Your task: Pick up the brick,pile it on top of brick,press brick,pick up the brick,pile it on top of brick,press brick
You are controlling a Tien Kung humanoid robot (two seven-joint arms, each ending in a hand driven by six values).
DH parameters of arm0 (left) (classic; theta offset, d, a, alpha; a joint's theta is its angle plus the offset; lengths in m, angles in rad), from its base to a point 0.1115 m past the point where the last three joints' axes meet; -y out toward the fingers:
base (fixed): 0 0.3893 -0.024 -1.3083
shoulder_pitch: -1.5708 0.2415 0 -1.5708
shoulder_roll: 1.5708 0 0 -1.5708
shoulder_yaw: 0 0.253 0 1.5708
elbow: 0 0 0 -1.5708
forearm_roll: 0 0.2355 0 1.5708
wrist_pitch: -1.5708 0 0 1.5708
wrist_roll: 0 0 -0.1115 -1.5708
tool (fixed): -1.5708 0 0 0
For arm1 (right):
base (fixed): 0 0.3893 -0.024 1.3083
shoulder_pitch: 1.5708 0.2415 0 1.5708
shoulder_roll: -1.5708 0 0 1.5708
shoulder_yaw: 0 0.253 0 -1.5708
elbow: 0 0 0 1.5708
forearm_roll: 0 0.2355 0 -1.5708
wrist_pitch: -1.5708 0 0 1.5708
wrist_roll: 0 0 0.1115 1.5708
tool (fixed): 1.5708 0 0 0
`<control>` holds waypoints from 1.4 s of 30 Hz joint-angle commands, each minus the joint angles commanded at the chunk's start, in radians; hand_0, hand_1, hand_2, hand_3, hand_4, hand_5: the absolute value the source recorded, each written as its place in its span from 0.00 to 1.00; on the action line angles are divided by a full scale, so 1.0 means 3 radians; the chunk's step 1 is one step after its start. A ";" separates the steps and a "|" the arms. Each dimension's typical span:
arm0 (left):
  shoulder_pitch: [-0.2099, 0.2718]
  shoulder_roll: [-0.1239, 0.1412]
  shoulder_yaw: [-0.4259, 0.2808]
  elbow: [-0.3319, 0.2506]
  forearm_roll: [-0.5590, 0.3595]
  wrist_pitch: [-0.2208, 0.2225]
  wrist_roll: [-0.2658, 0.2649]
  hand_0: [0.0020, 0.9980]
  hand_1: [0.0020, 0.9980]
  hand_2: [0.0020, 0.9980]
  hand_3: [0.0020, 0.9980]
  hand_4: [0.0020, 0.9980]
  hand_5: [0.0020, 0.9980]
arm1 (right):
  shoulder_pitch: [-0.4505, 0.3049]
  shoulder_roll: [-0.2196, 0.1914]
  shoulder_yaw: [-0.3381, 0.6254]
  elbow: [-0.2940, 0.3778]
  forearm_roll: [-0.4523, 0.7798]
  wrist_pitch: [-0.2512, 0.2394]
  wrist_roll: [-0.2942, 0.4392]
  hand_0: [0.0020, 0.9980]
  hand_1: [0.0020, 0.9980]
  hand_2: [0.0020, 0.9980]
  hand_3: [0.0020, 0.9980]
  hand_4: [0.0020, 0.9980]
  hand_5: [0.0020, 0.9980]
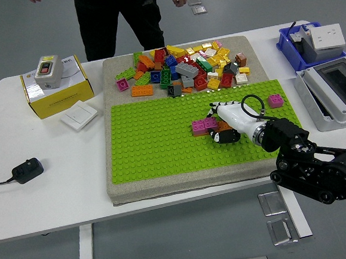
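Far left on the white table [46,193]: black power adapter [26,170] with its cable running off the left edge. Behind it, a yellow box [56,88] with a grey switch unit [47,71] on top, and a white wall switch [79,116] just in front of the box.

Centre: tan mat [115,191] carrying the green baseplate [156,140]. Loose brick pile [180,69] sits on the mat's far strip, mixed colours, touching the baseplate's far edge.

On the baseplate, right of centre: two magenta bricks [204,125] sitting side by side on an orange brick [201,132], whose edge shows underneath. The stack is right at the fingertips of the right hand [229,122]. Hand is white with black joints, fingers curled down and inward over the bricks, not spread. An orange piece shows between the fingers; can't tell if it's actually gripped or just covered. Fingertips look to be touching the right end of the right-hand magenta brick.

A third, single pink brick [275,101] stands on the baseplate's far right corner, apart from the hand, behind the wrist.

Right arm [320,169] comes in from the lower right. Right edge: blue bin [301,41] and grey enclosure [338,89].

Top: person [116,17] standing behind the table, hands off it.
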 joint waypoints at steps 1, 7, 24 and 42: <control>0.0000 0.0000 0.0000 0.0000 0.0000 0.0000 0.0000 0.67 0.66 0.65 0.64 0.36 0.57 | 0.0000 0.0001 0.0000 -0.0004 0.0002 0.0000 0.0001 0.95 0.94 0.98 0.63 0.50 0.34; 0.0000 0.0002 0.0008 0.0000 -0.0005 0.0000 0.0001 0.67 0.66 0.65 0.64 0.36 0.57 | -0.0002 0.0007 -0.0011 -0.0015 0.0007 0.0000 0.0002 0.95 0.94 0.98 0.63 0.50 0.34; 0.0004 0.0009 0.0026 0.0000 -0.0016 0.0000 0.0000 0.67 0.66 0.65 0.64 0.36 0.57 | -0.0010 0.0026 -0.0044 -0.0057 0.0022 -0.0005 0.0011 0.95 0.94 0.98 0.62 0.50 0.34; -0.0005 0.0009 0.0024 0.0000 -0.0014 -0.0001 -0.0005 0.67 0.66 0.65 0.65 0.36 0.57 | -0.0006 0.0041 -0.0041 -0.0105 0.0060 -0.0017 0.0029 0.94 0.94 0.97 0.62 0.50 0.35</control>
